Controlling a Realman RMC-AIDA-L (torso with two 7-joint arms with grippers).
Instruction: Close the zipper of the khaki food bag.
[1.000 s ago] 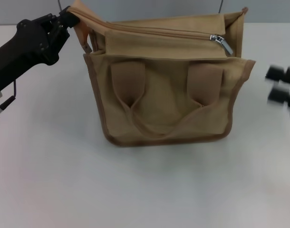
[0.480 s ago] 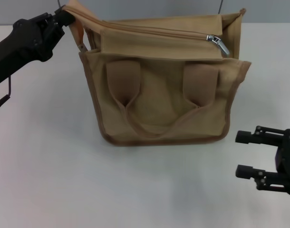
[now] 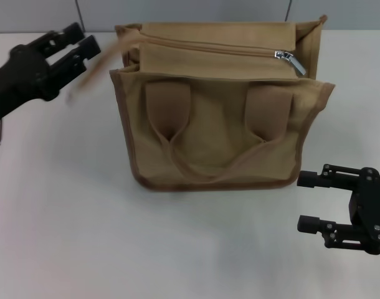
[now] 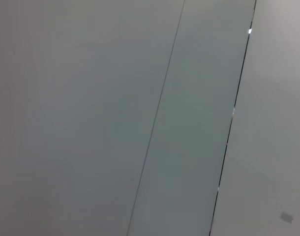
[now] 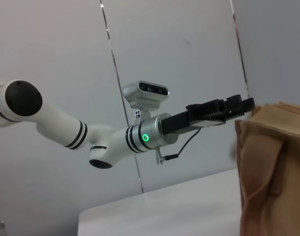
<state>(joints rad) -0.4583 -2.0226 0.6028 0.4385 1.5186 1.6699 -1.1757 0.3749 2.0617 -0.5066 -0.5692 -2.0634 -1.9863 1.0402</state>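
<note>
The khaki food bag (image 3: 218,124) stands upright in the middle of the table, one strap handle facing me. The zipper (image 3: 209,47) runs along its top, with the silver pull tab (image 3: 288,58) at the right end. My left gripper (image 3: 83,40) is open and empty, just off the bag's upper left corner. A blurred khaki flap (image 3: 96,67) hangs loose between it and the bag. My right gripper (image 3: 306,202) is open and empty, low on the table by the bag's right bottom corner. The right wrist view shows the bag's edge (image 5: 273,167) and the left gripper (image 5: 238,105).
The white table (image 3: 65,224) surrounds the bag. A grey panelled wall (image 4: 140,118) stands behind and fills the left wrist view. The left arm (image 5: 115,142) reaches in from the far left.
My left gripper has let go of the bag's left end flap and drawn back to the left. The bag's top has dropped back and squared up. The right gripper has moved down and inward.
</note>
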